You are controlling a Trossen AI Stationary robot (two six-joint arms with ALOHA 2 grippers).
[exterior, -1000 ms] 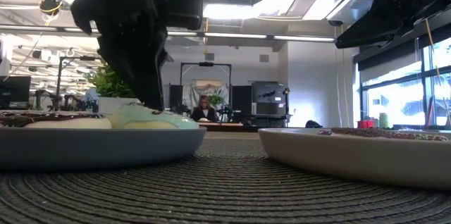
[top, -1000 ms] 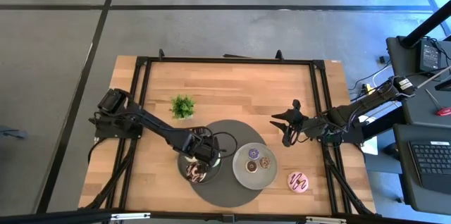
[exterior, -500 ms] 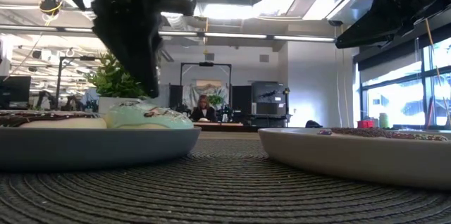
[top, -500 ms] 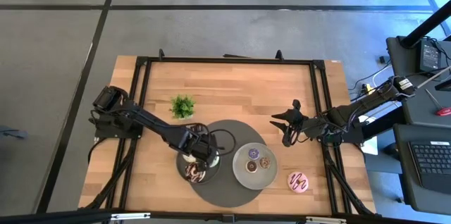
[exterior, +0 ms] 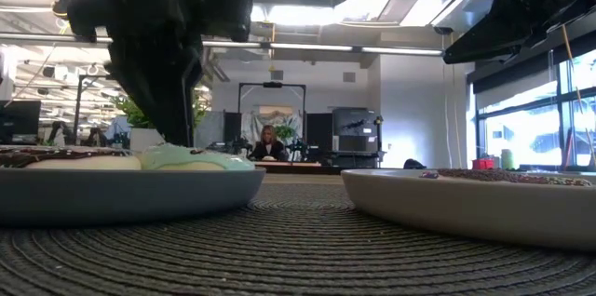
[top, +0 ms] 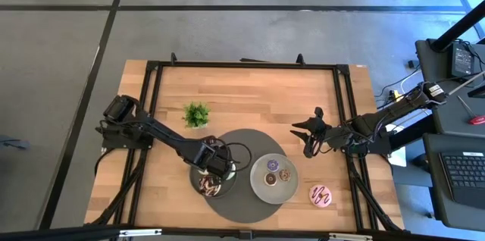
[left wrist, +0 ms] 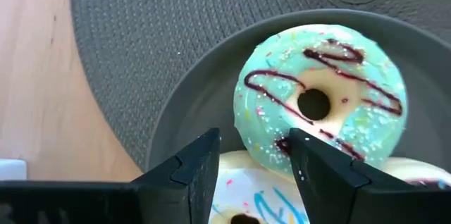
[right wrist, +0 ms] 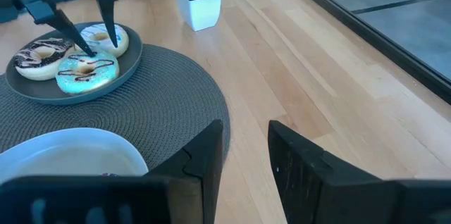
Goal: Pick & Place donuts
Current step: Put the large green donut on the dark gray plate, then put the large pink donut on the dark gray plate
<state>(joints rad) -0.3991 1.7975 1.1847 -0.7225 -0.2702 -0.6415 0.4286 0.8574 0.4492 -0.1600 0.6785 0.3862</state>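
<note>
My left gripper (left wrist: 250, 155) is open and points down over the left grey plate (top: 227, 184). This plate holds the pale green donut (left wrist: 324, 104), the white donut (left wrist: 246, 199) and the chocolate donut (right wrist: 39, 55). The fingers stand over the gap between the green and white donuts. Three tiny donuts, purple (top: 272, 165), tan (top: 285, 173) and brown (top: 269, 178), lie on the right plate (top: 261, 192). The pink donut (top: 321, 195) lies on the bare wood. My right gripper (top: 307, 139) waits open above the table's right side. My left gripper comes from above, and one fingertip (left wrist: 296, 146) stands at the pale green donut's rim (left wrist: 271, 146), beside the white donut. I cannot tell whether it touches. The green donut lies flat on the plate.
Both plates sit on a round dark woven mat (top: 242, 209). A small green plant (top: 196, 114) in a white pot stands toward the far left of the mat. Bare wood lies across the far half of the table and around the pink donut.
My left gripper rose off the pale green donut, shifted slightly toward the table's left edge, and came back down beside it. The green donut stays flat on the plate. My right arm kept still.
</note>
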